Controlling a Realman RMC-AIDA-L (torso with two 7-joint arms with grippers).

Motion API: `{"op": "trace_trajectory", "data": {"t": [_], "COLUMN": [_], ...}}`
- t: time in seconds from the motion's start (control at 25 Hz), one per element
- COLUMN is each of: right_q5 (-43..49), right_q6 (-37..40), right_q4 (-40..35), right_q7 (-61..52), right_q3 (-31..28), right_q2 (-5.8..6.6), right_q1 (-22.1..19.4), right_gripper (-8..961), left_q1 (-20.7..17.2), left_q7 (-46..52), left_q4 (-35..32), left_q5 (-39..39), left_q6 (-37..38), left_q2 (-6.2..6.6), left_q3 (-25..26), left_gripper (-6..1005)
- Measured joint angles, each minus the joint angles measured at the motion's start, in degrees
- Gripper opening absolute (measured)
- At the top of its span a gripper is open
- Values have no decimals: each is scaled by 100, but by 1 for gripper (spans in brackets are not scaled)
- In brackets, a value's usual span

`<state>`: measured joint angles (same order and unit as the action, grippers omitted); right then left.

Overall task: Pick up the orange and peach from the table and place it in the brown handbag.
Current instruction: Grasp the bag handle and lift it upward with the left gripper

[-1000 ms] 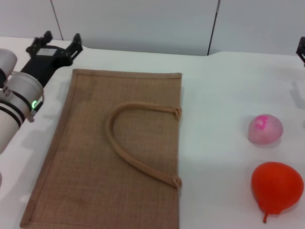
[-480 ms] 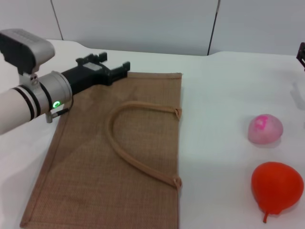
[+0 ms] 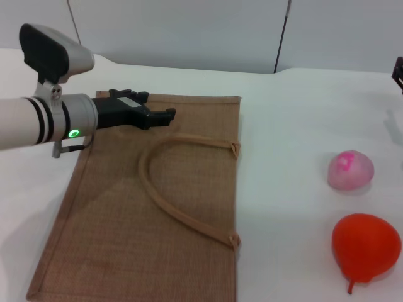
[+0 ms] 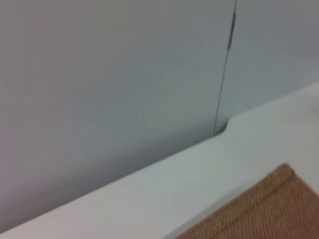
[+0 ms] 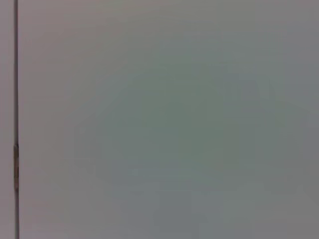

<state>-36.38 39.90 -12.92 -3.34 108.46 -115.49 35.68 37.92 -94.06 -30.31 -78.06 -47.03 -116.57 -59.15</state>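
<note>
- Handbag: brown handbag (image 3: pixel 148 201) lies flat on the white tabletop (image 3: pixel 289 126), mouth edge toward the right side, one looped handle (image 3: pixel 179 189) resting on its upper face; a far corner of the weave also shows in the left wrist view (image 4: pixel 259 209)
- Peach: peach (image 3: pixel 351 170) sits on the tabletop well to the right of the bag, untouched
- Orange: orange (image 3: pixel 365 247) sits just nearer the robot than the peach, apart from it, stem pointing toward the near edge
- Left tool (image 3: pixel 160 116): reaches over the bag's far left part, just above the weave near the handle loop; fingers appear wide apart and hold nothing
- Right tool (image 3: pixel 398 69): only a sliver at the far right edge, parked; whether open or closed cannot be told
- Step in hand, by judgement: preparing the bag; neither fruit is picked yet
- Next move, by judgement: left tool should catch the handle or mouth edge and lift it so the bag opens, leaving the fruit pick to the right arm
</note>
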Motion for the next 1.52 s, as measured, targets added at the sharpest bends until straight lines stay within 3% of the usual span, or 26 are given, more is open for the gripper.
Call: {"op": "trace_trajectory", "data": {"t": [0.2, 0.48, 0.72, 1.16, 1.52], "right_q5": [0, 0, 0, 0, 0], "right_q6": [0, -2, -50, -71, -70], "right_q4": [0, 0, 0, 0, 0], "right_q7": [0, 0, 0, 0, 0], "right_q3": [0, 0, 0, 0, 0], "right_q2": [0, 0, 0, 0, 0], "right_q1": [4, 26, 42, 19, 45], "right_gripper": [770, 771, 771, 772, 772], "left_q1": [-111, -203, -116, -85, -26], "left_q7": [1067, 1764, 2323, 2913, 2955], "left_q4": [-922, -1696, -1723, -1774, -1756], "left_q5": [1216, 1790, 2360, 3220, 3306], "left_q6": [-162, -632, -759, -994, -1001], "left_q2": [-20, -14, -11, 18, 15], "left_q3": [-308, -721, -1119, -1066, -1064], "left_gripper": [830, 829, 828, 827, 805]}}
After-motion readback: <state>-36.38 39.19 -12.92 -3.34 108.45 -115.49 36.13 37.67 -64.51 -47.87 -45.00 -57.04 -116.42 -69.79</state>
